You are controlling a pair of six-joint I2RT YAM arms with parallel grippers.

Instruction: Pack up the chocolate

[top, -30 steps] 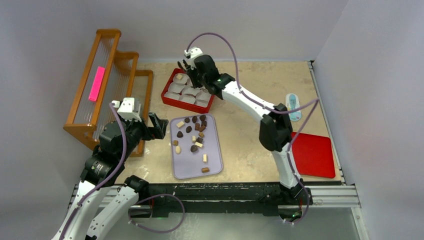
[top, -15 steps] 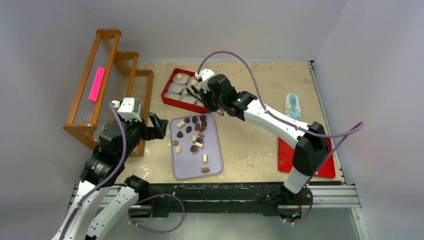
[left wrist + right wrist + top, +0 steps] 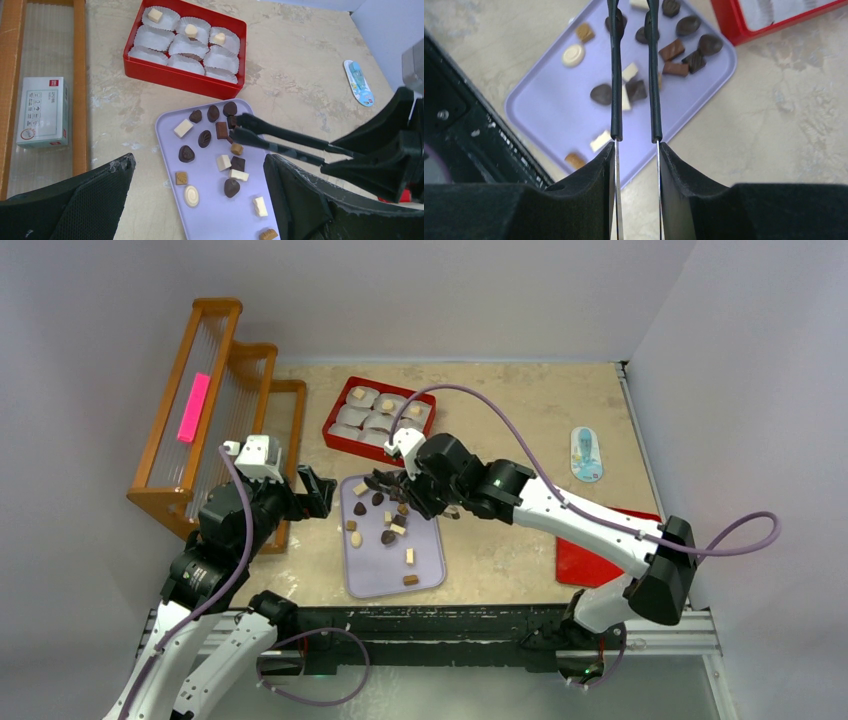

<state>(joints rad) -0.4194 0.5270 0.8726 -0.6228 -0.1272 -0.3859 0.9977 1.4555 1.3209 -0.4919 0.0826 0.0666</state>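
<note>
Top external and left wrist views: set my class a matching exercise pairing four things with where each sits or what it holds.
Column one
1. red box
2. purple tray
3. black tongs
4. pink block

Column two
A. gripped by the right end effector
B. lying on the wooden rack
C. holding loose chocolate
D. lined with white paper cups

Pairs: 1-D, 2-C, 3-A, 4-B

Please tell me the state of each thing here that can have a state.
Left gripper: open, empty.
Right gripper: shut on tongs.
Tongs: tips apart, over purple tray.
Red box: open, three cups filled, six empty.
Chocolate: mostly loose on tray.
</note>
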